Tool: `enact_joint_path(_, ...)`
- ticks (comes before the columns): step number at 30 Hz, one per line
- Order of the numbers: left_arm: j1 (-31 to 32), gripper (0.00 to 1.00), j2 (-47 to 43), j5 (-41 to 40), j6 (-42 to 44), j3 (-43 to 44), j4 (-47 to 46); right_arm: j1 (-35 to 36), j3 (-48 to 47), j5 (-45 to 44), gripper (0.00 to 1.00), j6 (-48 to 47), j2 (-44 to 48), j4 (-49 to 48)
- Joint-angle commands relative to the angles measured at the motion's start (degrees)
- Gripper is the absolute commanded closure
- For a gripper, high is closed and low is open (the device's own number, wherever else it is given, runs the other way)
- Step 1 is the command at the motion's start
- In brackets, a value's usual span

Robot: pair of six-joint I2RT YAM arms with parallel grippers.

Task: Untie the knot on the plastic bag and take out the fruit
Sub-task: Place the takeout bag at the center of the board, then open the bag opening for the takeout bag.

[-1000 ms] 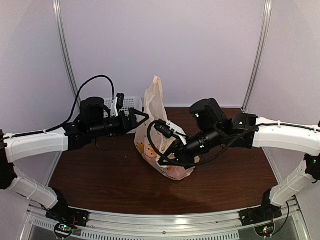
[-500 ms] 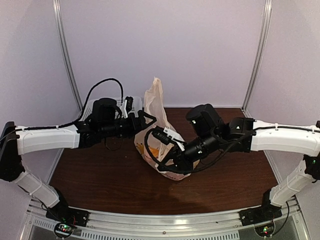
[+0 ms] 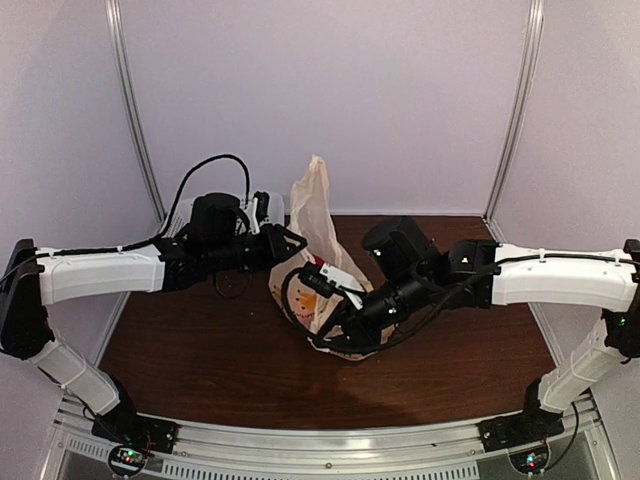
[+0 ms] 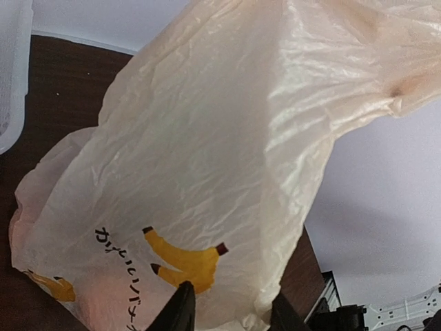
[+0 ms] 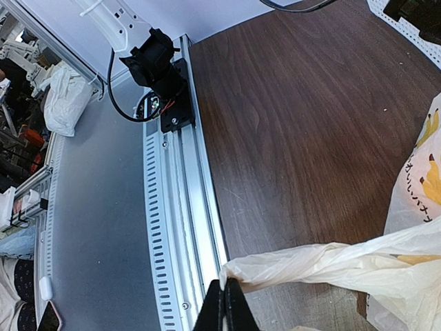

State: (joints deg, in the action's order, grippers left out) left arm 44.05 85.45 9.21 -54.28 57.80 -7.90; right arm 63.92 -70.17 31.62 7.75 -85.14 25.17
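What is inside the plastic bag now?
Through the plastic bag a faint pinkish shade shows near its bottom. The crinkled film covers the contents, but a bit of something bright red, likely a fruit, shows just above the right pincer.

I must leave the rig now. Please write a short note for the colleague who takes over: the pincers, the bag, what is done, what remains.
Left pincer: open, at the side of the plastic bag, not closed on it.
Right pincer: shut on a stretched fold of the bag film, low on the bag.
Bag: upright mid-table, its loop pointing up.
Done: only this grasp. No fruit is seen outside the bag.
Left: untie the knot, which no view shows clearly, then take out the fruit.
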Motion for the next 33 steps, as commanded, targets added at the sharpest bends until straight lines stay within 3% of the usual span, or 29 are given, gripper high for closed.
enact_joint_path(1,0.3,0.75,0.9,-0.3,1.1,1.7,0.1,0.5,-0.1,-1.9,1.0,-0.6,-0.4,1.0)
enact_joint_path(4,0.3,0.93,0.8,-0.6,1.6,1.9,1.3,0.5,-0.3,-3.6,1.0,-0.3,0.9,0.6)
enact_joint_path(6,0.3,1.0,0.1,-1.3,2.4,1.7,2.5,0.4,-0.8,-6.8,0.84,0.1,2.4,0.9)
enact_joint_path(12,0.3,1.0,-3.0,-1.9,5.4,-1.2,3.9,-1.7,-3.4,-16.9,0.27,1.8,8.8,2.7)
enact_joint_path(16,0.3,1.0,-4.9,-1.7,6.4,-3.5,3.6,-4.1,-4.0,-21.3,0.07,3.5,13.6,0.8)
enact_joint_path(20,0.3,1.0,-6.0,-1.7,6.9,-5.0,3.2,-6.2,-4.4,-30.5,0.01,6.5,15.1,-0.7)
enact_joint_path(26,0.3,1.0,-5.9,-1.0,7.5,-5.3,2.5,-7.2,-10.2,-43.7,0.01,10.4,7.3,5.2)
enact_joint_path(33,0.3,1.0,-6.2,-1.1,8.0,-5.4,2.6,-7.2,-14.7,-47.6,0.01,12.8,-2.2,7.6)
